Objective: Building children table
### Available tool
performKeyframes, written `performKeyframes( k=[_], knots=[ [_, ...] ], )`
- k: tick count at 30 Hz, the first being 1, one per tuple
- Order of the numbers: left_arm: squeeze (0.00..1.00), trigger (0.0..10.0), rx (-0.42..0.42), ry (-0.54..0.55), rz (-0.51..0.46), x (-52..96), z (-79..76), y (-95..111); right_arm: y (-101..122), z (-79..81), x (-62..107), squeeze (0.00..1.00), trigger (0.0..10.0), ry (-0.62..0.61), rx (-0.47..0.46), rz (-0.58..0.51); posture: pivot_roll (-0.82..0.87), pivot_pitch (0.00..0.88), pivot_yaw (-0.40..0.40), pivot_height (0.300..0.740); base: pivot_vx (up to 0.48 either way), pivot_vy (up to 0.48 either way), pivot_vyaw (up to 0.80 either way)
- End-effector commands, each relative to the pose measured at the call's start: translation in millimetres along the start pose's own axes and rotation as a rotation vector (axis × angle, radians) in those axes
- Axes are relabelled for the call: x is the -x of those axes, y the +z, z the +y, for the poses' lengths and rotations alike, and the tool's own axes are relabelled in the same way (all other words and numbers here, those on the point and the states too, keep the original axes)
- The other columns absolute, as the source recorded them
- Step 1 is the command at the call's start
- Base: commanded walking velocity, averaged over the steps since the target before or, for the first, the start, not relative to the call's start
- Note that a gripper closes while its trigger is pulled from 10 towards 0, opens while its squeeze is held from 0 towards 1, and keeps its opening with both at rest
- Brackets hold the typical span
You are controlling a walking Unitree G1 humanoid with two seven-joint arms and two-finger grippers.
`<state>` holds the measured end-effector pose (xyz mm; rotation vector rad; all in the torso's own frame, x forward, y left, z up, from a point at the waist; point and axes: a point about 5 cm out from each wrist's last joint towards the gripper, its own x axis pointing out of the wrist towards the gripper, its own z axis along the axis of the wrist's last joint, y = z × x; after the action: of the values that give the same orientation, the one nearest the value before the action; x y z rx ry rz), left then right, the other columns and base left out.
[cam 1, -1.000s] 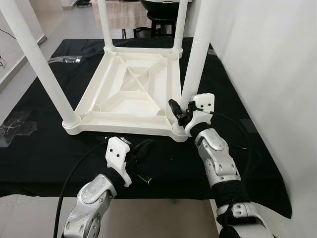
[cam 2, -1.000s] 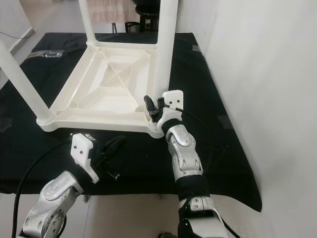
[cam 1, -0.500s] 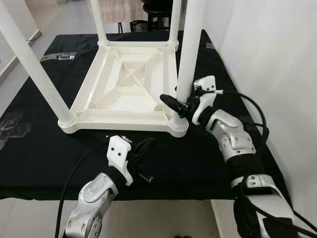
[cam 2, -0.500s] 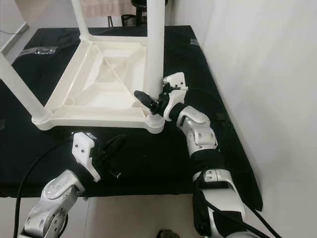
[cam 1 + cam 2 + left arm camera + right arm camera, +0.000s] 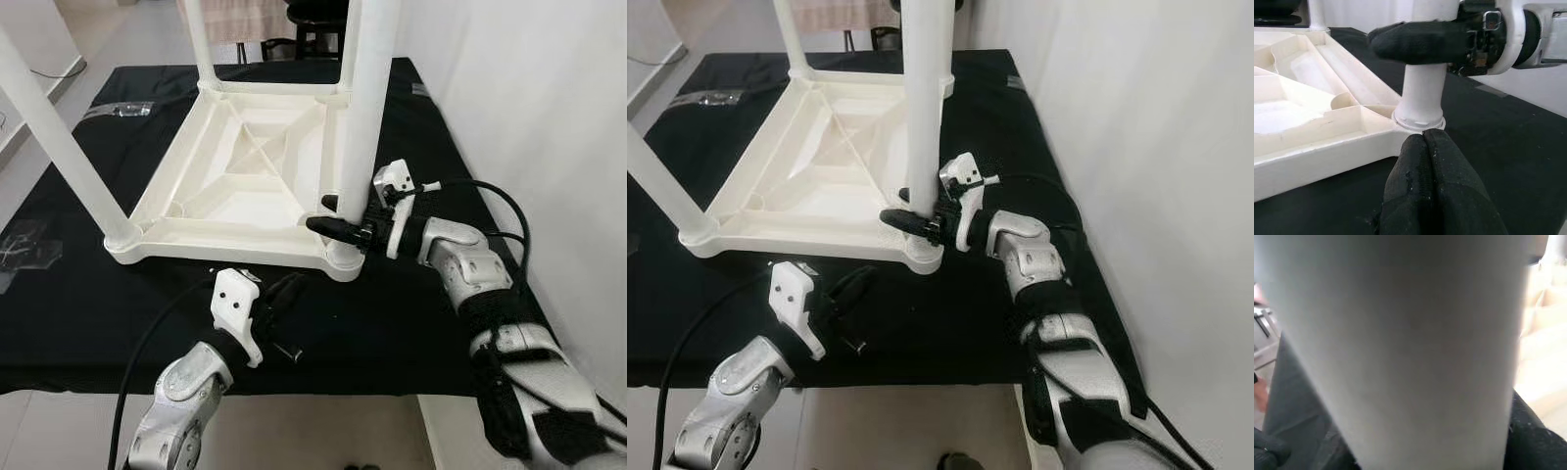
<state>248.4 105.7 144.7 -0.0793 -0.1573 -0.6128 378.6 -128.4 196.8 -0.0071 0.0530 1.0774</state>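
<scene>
A white plastic children's table (image 5: pixel 245 166) lies upside down on a black cloth, its legs pointing up. The near-right leg (image 5: pixel 362 108) stands in its corner socket (image 5: pixel 343 259). My right gripper (image 5: pixel 331 213) reaches in from the right and is shut on this leg just above the socket, one black finger (image 5: pixel 1420 41) in front of the leg and one behind. In the right wrist view the leg (image 5: pixel 1400 347) is pressed close. My left gripper (image 5: pixel 294 286) hovers over the cloth just in front of that corner, shut with nothing in it, fingertips (image 5: pixel 1423 142) together.
The cloth-covered work table (image 5: pixel 392 323) ends close in front of me. A white wall (image 5: pixel 529 98) runs along the right. The near-left leg (image 5: pixel 59 147) and a far leg (image 5: pixel 201 44) rise high. Clear plastic wrappers (image 5: pixel 24 245) lie at the left. A dark stool (image 5: pixel 313 15) stands behind.
My right arm has swung round to the right of the leg and its fingers have closed around it. The left gripper has stayed put. The camera shifted slightly.
</scene>
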Motion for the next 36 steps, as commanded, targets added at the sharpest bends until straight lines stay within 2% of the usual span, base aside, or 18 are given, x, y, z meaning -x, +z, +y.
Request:
performKeyframes(
  k=[1, 10, 13, 14, 15, 16, 17, 18, 19, 23, 24, 27, 28, 31, 32, 33, 34, 36],
  knots=[
    [0.0, 10.0, -0.004, 0.005, 0.018, 2.4, -0.3, -2, -9, 0.5, -0.7, 0.0, 0.0, -0.002, -0.067, -0.001, 0.08, 0.133, -0.021, 0.74, 0.0, 0.0, 0.0],
    [0.0, 10.0, -0.017, 0.009, 0.022, 2.3, -1.0, -2, -30, -9.5, 10.4, 0.0, 0.0, -0.197, -0.056, 0.062, 0.08, 0.136, -0.026, 0.74, 0.0, 0.0, 0.0],
    [0.0, 10.0, -0.03, 0.024, 0.017, 3.9, 0.4, -1, -60, -15.4, 36.5, 0.0, 0.0, -0.51, -0.087, 0.144, 0.07, 0.144, -0.031, 0.74, 0.0, 0.0, 0.0],
    [0.0, 10.0, -0.033, 0.027, 0.016, 4.8, 1.5, -1, -72, -10.3, 45.4, 0.0, 0.0, -0.811, -0.144, 0.142, 0.06, 0.15, -0.031, 0.74, 0.0, 0.0, 0.0],
    [0.0, 10.0, -0.036, 0.028, 0.016, 5.4, 2.6, 0, -79, 11.0, 45.2, 0.0, 0.0, -0.904, -0.209, 0.126, 0.05, 0.157, -0.021, 0.74, 0.0, 0.0, 0.0],
    [0.0, 10.0, -0.036, 0.028, 0.016, 5.4, 2.6, 0, -79, 11.0, 45.2, 0.0, 0.0, -0.904, -0.209, 0.126, 0.05, 0.157, -0.021, 0.74, 0.0, 0.0, 0.0],
    [0.0, 10.0, -0.036, 0.028, 0.016, 5.7, 3.3, 0, -82, 35.7, 38.5, 0.0, 0.0, -0.874, -0.25, 0.106, 0.05, 0.157, -0.021, 0.74, 0.0, 0.0, 0.0],
    [0.0, 10.0, -0.036, 0.028, 0.016, 5.7, 3.3, 0, -82, 35.7, 38.5, 0.0, 0.0, -0.874, -0.25, 0.106, 0.05, 0.157, -0.021, 0.74, 0.0, 0.0, 0.0],
    [0.0, 10.0, -0.037, 0.026, 0.019, 5.5, 4.6, 0, -80, 53.6, 29.4, 0.0, 0.0, -0.813, -0.209, 0.103, 0.04, 0.155, -0.002, 0.74, 0.0, 0.0, 0.0],
    [0.0, 10.0, -0.03, 0.021, 0.024, 3.1, 4.6, -2, -73, 50.0, 16.6, 0.0, 0.0, -0.731, -0.162, 0.121, 0.05, 0.137, -0.009, 0.74, 0.0, 0.0, 0.0],
    [0.0, 10.0, -0.035, 0.027, 0.026, 2.7, 5.0, -3, -67, 43.2, 12.1, 0.0, 10.0, -0.732, -0.138, 0.127, 0.04, 0.132, -0.003, 0.74, 0.0, 0.0, 0.0],
    [0.0, 10.0, -0.039, 0.04, 0.024, 2.5, 5.6, -3, -61, 40.2, 7.2, 0.0, 10.0, -0.715, -0.119, 0.13, 0.04, 0.13, -0.009, 0.74, 0.0, 0.0, 0.0],
    [0.0, 10.0, -0.04, 0.049, 0.022, 2.5, 6.1, -3, -57, 40.9, 2.1, 1.0, 10.0, -0.681, -0.114, 0.114, 0.05, 0.124, -0.013, 0.74, 0.0, 0.0, 0.0],
    [0.0, 10.0, -0.04, 0.053, 0.02, 2.4, 6.3, -3, -54, 40.3, -0.8, 1.0, 10.0, -0.666, -0.115, 0.095, 0.05, 0.124, -0.013, 0.74, 0.0, 0.0, 0.0],
    [0.0, 10.0, -0.031, 0.045, 0.022, 2.6, 6.2, -4, -41, 36.2, -4.5, 0.49, 10.0, -0.643, -0.092, 0.049, 0.04, 0.12, -0.009, 0.74, 0.0, 0.0, 0.0],
    [0.0, 10.0, -0.031, 0.045, 0.022, 2.6, 6.2, -4, -41, 36.2, -4.5, 0.49, 10.0, -0.643, -0.092, 0.049, 0.04, 0.12, -0.009, 0.74, 0.0, 0.0, 0.0],
    [0.0, 10.0, -0.019, 0.033, 0.026, 2.8, 5.7, -5, -21, 32.3, -8.2, 0.0, 10.0, -0.586, -0.056, -0.009, 0.04, 0.118, -0.008, 0.74, 0.0, 0.0, 0.0],
    [0.0, 10.0, -0.016, 0.03, 0.027, 2.8, 5.2, -5, -13, 30.2, -8.3, 0.0, 10.0, -0.571, -0.033, -0.023, 0.05, 0.116, -0.009, 0.74, 0.0, 0.0, 0.0]
  ],
)
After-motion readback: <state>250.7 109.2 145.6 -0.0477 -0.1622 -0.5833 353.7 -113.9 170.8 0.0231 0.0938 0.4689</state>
